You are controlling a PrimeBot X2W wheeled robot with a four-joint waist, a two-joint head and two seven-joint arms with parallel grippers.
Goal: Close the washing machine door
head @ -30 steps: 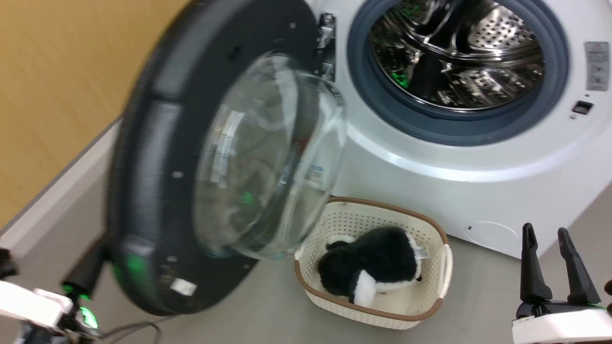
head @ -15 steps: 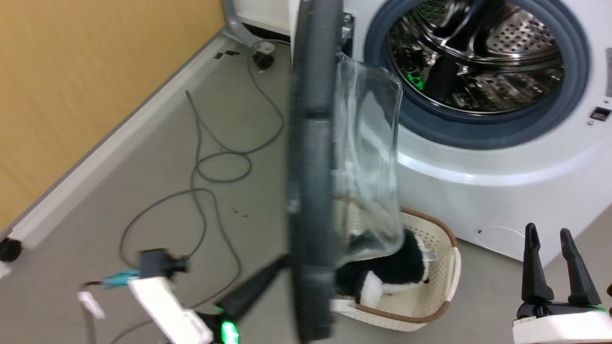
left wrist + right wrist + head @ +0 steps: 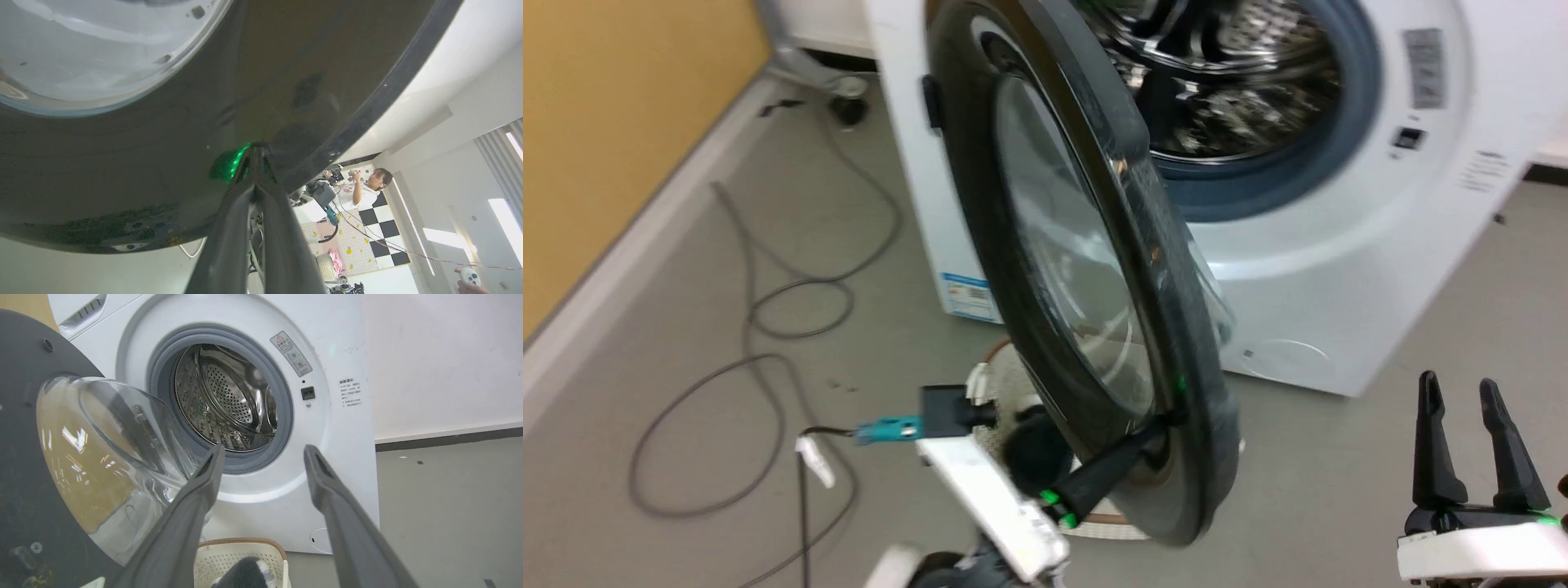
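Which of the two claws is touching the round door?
The left gripper: its closed fingers press against the washing machine door's black rim. The right gripper hangs open, apart.

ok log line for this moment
left gripper: shut, tips against door rim | right gripper: open, holding nothing | door: partly open | washing machine: drum exposed

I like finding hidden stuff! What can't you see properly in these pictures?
Basket: cut off by the right wrist view's bottom edge; in the head view the washing machine door hides most of it.
Dark furry thing inside it: cut off by that same edge; blurred in the head view.
Warning label on the washing machine: writing too small, right wrist view.
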